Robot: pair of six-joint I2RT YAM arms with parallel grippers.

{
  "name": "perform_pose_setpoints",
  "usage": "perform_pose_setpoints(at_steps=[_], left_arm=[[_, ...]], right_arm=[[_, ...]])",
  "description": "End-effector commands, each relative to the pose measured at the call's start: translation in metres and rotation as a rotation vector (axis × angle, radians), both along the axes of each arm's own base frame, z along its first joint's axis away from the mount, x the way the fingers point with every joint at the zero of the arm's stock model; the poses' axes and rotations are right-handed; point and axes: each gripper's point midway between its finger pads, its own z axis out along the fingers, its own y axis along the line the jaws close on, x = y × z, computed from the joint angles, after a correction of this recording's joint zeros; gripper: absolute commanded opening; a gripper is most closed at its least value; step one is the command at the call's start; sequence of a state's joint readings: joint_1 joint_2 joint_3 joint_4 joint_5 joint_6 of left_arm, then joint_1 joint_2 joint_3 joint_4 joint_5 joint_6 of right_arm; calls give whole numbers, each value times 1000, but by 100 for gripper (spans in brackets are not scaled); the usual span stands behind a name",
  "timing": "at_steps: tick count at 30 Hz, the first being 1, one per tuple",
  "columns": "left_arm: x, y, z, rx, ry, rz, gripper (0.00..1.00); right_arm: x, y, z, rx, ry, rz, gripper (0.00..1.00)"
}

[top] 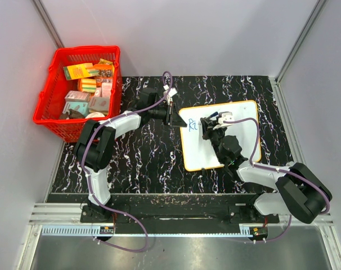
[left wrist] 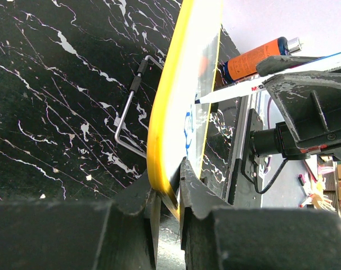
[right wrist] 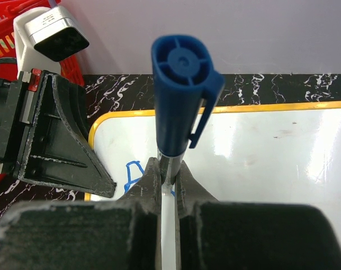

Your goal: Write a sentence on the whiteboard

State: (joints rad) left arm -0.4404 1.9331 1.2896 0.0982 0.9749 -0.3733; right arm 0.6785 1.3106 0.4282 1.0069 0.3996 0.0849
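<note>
- Whiteboard [top: 196, 152]: lies on the black marbled desk [top: 142, 163], right of centre, in front of the right arm.
- Writing [top: 193, 127]: only a first blue letter or two, near the board's upper left corner; the rest of the surface is bare.
- Left jaws: clenched on the board's yellow rim at its left edge, bracing it.
- Right jaws: grasping a blue-capped marker [right wrist: 179, 95], tip down at the blue strokes.
- Progress: early by my judgement; most of the sentence is left to write.
- Red basket [top: 44, 107]: at the far left, holding packets, not involved.

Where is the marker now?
Top view, right of centre: the marker, in the right gripper's jaws, is over the whiteboard near its left edge.
</note>
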Motion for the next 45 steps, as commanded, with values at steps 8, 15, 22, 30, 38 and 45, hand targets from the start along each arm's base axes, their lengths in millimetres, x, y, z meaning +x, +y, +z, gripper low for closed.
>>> perform_pose_setpoints(at_steps=[8, 15, 22, 30, 38, 45], left_arm=[[12, 0, -43, 133, -135, 21, 0], [13, 0, -42, 133, -138, 23, 0], [13, 0, -44, 135, -131, 23, 0], [14, -1, -45, 136, -130, 24, 0], [14, -1, -47, 136, -125, 22, 0], [14, -1, -47, 137, -126, 23, 0]], right_arm=[[-2, -8, -12, -21, 42, -20, 0], [-5, -12, -15, -25, 51, -26, 0], [-9, -18, -18, -22, 57, -41, 0], [-12, -15, -22, -23, 66, -18, 0], [-14, -6, -23, -6, 66, 28, 0], [-15, 1, -21, 17, 62, 64, 0]])
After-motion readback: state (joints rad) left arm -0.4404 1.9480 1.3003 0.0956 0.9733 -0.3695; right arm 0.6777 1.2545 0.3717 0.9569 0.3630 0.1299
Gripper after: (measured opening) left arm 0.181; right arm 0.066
